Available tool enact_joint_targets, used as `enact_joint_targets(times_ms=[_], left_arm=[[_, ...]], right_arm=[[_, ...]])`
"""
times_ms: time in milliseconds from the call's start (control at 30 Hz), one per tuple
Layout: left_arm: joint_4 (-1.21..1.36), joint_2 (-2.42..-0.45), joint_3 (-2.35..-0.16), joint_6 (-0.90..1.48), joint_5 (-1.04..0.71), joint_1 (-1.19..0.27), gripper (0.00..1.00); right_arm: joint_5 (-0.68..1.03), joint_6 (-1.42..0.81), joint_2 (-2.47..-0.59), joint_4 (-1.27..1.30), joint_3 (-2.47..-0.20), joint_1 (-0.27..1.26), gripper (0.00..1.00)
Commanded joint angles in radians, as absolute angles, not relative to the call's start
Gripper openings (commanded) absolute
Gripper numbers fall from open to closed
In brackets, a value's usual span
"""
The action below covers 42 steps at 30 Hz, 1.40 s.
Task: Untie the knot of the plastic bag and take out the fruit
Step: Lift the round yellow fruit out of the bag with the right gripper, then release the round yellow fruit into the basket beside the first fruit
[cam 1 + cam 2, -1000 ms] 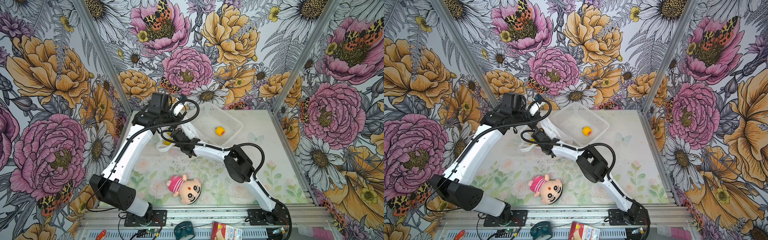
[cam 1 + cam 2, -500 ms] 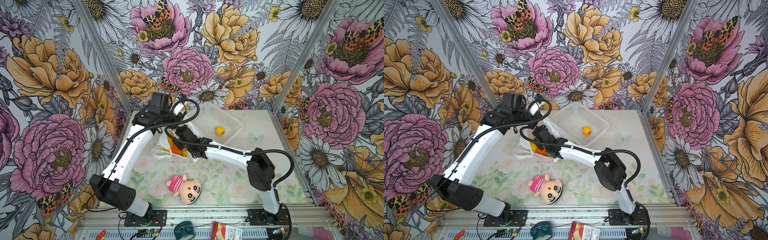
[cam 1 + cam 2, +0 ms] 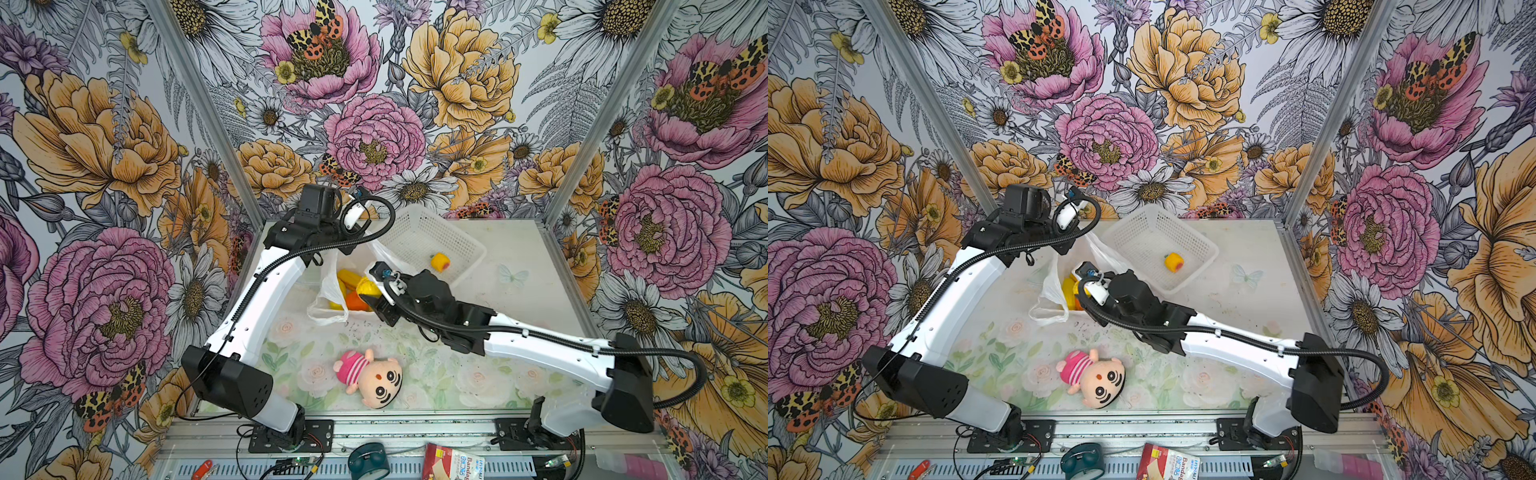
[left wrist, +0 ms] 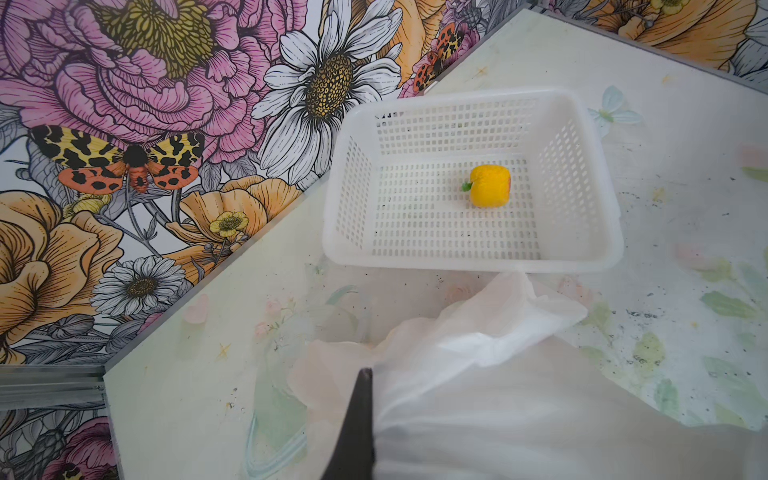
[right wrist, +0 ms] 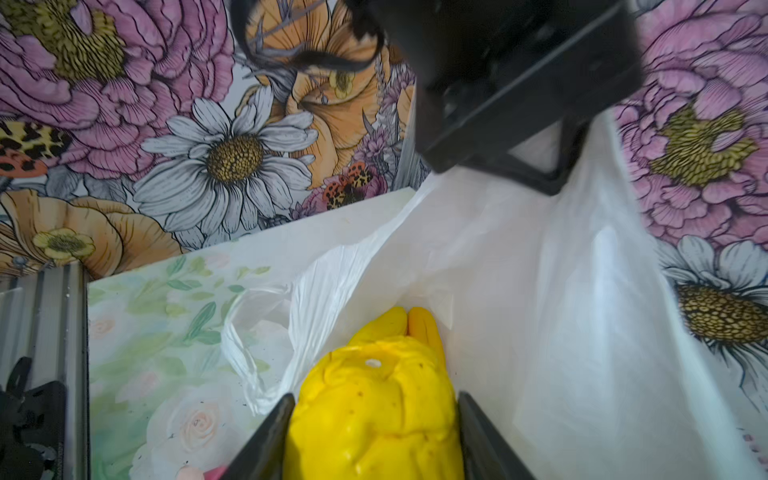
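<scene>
Left of the white basket (image 3: 419,232), left gripper (image 4: 365,382) pinching the plastic bag (image 3: 332,291), right gripper (image 5: 376,405) clamping a yellow fruit (image 5: 374,374).

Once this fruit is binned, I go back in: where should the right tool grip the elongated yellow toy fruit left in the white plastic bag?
Take the elongated yellow toy fruit across its narrow mid-section, coming from above through the thin white plastic bag's open mouth. It lies flat and lengthwise, so a crosswise pinch probably seats best.
</scene>
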<state>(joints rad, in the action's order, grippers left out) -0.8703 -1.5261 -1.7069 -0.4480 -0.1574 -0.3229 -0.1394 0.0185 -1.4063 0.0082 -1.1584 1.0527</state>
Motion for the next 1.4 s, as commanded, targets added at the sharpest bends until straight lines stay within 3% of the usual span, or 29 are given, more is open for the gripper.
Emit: enact_joint_targets(times_ms=[0, 167, 267, 500, 767, 1000, 1367], left_arm=[[-0.839, -1.531, -1.721, -0.435, -0.132, -0.315, 0.0], [-0.838, -1.531, -1.727, -0.43, -0.141, -0.314, 0.0], [-0.838, -1.528, -1.72, -0.44, -0.114, -0.319, 0.0], [-0.839, -1.53, -1.719, -0.437, -0.116, -0.318, 0.0], [-0.838, -1.533, -1.72, -0.44, -0.113, -0.317, 0.0], [-0.839, -1.534, -1.721, -0.435, -0.125, -0.313, 0.0], [-0.838, -1.532, -1.727, -0.426, -0.153, -0.299, 0.0]], right_arm=[[-0.111, 0.0, -1.291, 0.144, -1.086, 1.02, 0.14], [-0.07, -0.047, -1.183, 0.181, -1.008, 0.955, 0.11], [-0.159, -0.047, -1.146, 0.184, -0.983, 0.912, 0.11], [-0.246, -0.222, -1.132, 0.177, -0.94, 0.626, 0.1], [-0.12, -0.411, -1.418, 0.084, -1.071, 0.376, 0.1], [-0.117, -0.403, -1.711, -0.056, -1.287, 0.361, 0.11], [-0.112, -0.419, -1.938, -0.161, -1.462, 0.344, 0.15]])
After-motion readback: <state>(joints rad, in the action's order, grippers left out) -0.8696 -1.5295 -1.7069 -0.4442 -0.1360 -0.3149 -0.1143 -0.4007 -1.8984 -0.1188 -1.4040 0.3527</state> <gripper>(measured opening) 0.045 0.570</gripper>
